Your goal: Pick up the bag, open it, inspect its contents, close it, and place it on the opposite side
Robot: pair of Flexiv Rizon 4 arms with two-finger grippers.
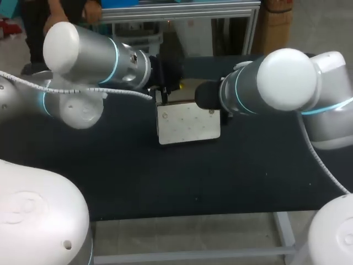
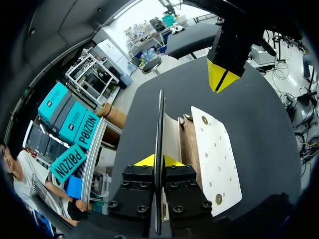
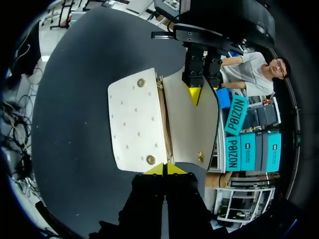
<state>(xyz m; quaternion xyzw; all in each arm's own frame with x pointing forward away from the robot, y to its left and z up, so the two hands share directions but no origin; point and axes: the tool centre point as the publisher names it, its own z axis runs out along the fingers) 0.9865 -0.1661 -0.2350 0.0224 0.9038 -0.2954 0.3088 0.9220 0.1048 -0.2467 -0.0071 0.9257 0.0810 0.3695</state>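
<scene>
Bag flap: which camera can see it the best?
The right wrist view. It shows the whole flap lifted open, with the left tool pinching its edge. The left wrist view sees only its thin edge. In the head view the arms mostly hide it.

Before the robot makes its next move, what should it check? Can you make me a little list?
1. Bag held up above the table: ok.
2. Flap open: ok.
3. Left hand shut on the flap: ok.
4. Right hand gripping the bag: cannot tell; its fingers are together at the bag's edge.
5. What is inside can be seen: cannot tell.
</scene>
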